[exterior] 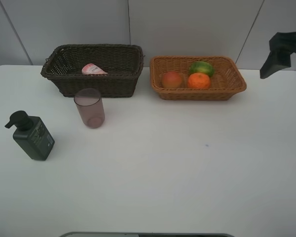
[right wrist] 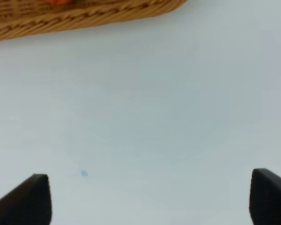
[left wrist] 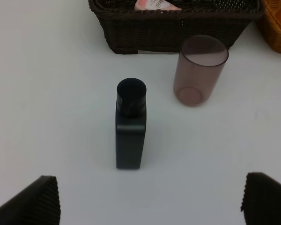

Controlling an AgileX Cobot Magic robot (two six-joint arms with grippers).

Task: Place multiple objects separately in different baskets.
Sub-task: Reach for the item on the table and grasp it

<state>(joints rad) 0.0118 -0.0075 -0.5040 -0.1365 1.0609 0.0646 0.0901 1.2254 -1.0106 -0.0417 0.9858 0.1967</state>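
Fruit sorting looks done: the orange (exterior: 199, 81), green mango-like fruit (exterior: 201, 67) and red-orange fruit (exterior: 172, 79) sit in the tan basket (exterior: 202, 95), and the pink tube (exterior: 93, 69) lies in the dark brown basket (exterior: 103, 86). The pump bottle (exterior: 34, 137) and mauve cup (exterior: 90, 108) stand on the tabletop (exterior: 177, 163) before it, so the bottle seems next. The left gripper (left wrist: 152, 199) hovers short of the bottle, fingers (left wrist: 35, 204) spread wide and empty; it must advance, drop and straddle it. The right gripper (right wrist: 150, 197), fingers apart and empty, hangs raised near the tan basket.

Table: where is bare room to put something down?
The table is bare from the cup rightward, in front of the tan basket, down to the near edge. Crowded: the left side, where the cup and bottle stand before the dark basket.
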